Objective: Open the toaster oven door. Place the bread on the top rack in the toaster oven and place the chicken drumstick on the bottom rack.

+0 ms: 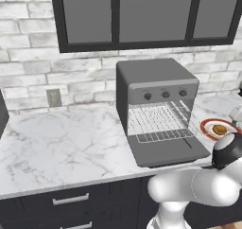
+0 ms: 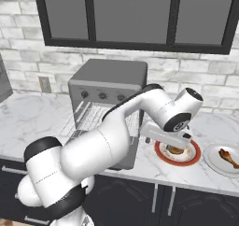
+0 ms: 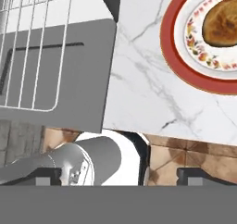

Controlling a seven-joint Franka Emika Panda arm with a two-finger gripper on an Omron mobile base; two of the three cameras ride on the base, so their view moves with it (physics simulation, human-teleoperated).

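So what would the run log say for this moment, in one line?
toaster oven door: open | bread: on red-rimmed plate | fingers: open, empty, beside plate

Toaster oven door (image 1: 166,150) lies open flat; golden-brown bread (image 3: 223,23) sits on red-rimmed plate (image 3: 173,47).

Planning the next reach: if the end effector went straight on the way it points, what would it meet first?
Probably the bare counter, between the open door and the bread's plate; depth is unclear.

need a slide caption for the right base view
Oven door down, racks exposed; arm's hand hangs over the bread on a red-rimmed plate, drumstick on the next plate.
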